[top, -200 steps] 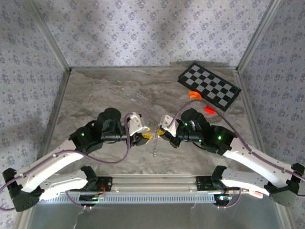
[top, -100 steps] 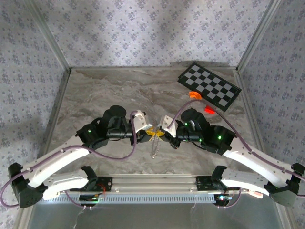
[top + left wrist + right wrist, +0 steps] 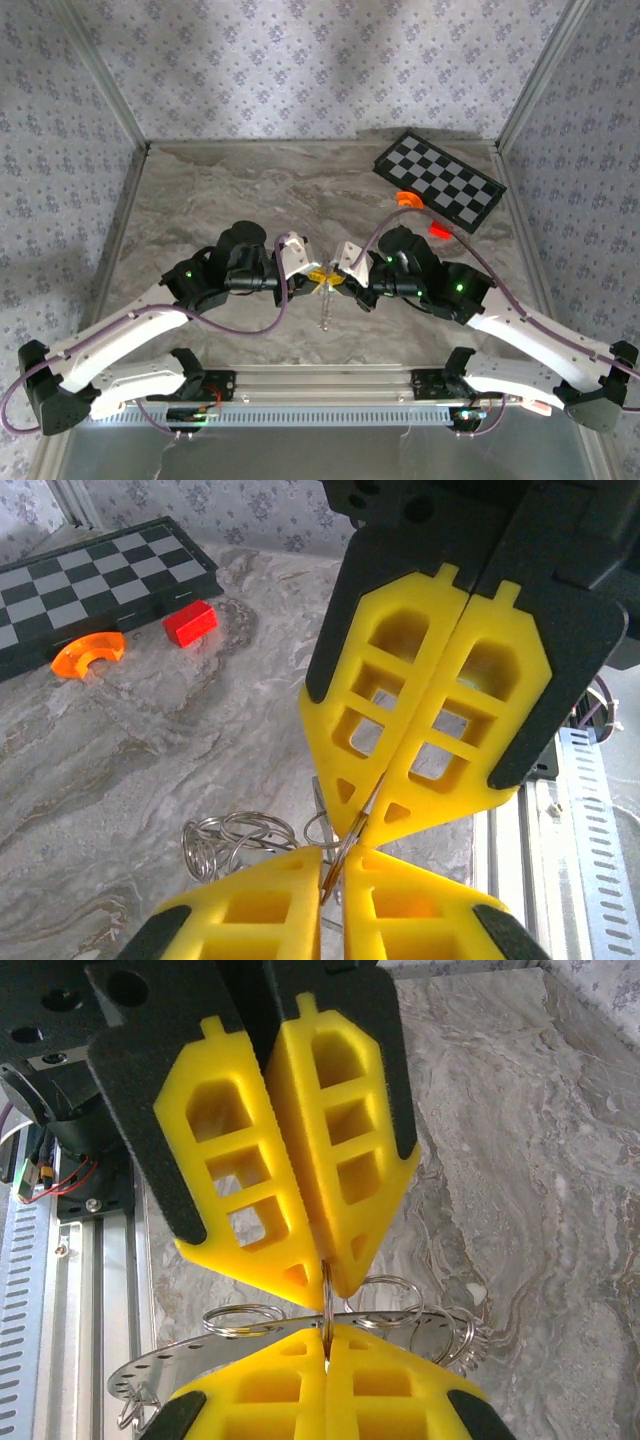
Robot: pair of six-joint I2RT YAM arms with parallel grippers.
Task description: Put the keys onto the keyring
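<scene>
- The left gripper (image 3: 309, 276) sits over the middle of the desk (image 3: 200, 200). Its jaws are still slightly open, closing on a thin wire loop of the keyring (image 3: 325, 288).
- The keyring is between the two grippers at mid-desk. Its other wire loops and a flat metal strip with holes trail down toward the near edge.
- The long flat strip carries those loops in the right wrist view. I cannot tell whether any key is threaded onto the ring.
- The right gripper (image 3: 340, 282) meets the left one tip to tip. Its jaws are together, clamped on the same wire from the right.
- At the far right, well apart from the grippers, an orange curved piece (image 3: 406, 199) and a red block (image 3: 439, 231) lie just beside a chessboard (image 3: 440, 183).
- As I judge it, the ring is held by the right gripper while the left is still closing on it. Opening its coil and sliding a key on is not yet visibly done.
</scene>
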